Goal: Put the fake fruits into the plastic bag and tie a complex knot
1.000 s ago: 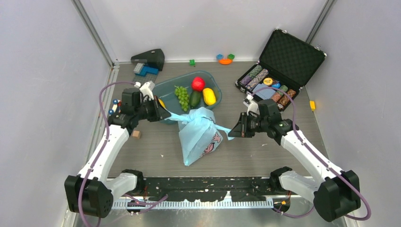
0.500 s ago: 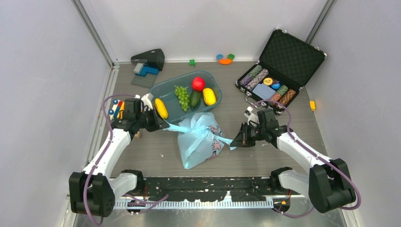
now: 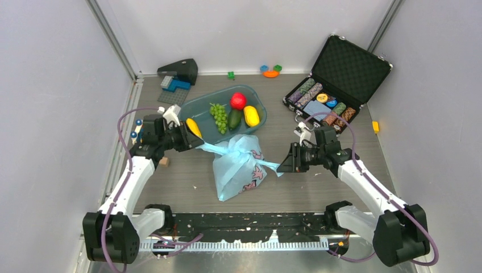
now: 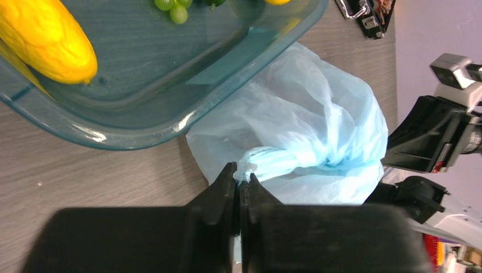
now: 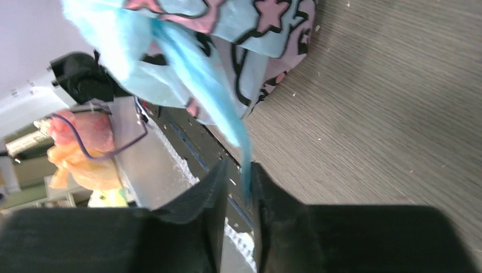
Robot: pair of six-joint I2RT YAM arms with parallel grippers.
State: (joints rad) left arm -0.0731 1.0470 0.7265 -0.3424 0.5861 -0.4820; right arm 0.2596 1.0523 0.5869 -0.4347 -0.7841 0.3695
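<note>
A light-blue plastic bag (image 3: 236,173) printed with pink figures lies on the bench (image 3: 187,182) between the two arms, its mouth drawn into a knot (image 3: 241,149) with one tail stretched out to each side. The left jaws are slightly open around the end of the left tail (image 4: 267,162), just beside the near rim of a clear blue tub (image 3: 264,108). On the right, the other tail (image 5: 227,122) runs down between the right jaws, which stand slightly parted with a gap showing beside the strip; whether they pinch it cannot be told.

The fake fruits on view sit in the tub behind the bag: a yellow fruit (image 3: 193,128) at its left end, green grapes (image 3: 218,116), a red apple (image 3: 238,100), a dark green fruit (image 3: 234,118) and a second yellow fruit (image 3: 250,115). An open black case (image 3: 352,68) holding poker chips (image 3: 321,102) stands at the far right.
</note>
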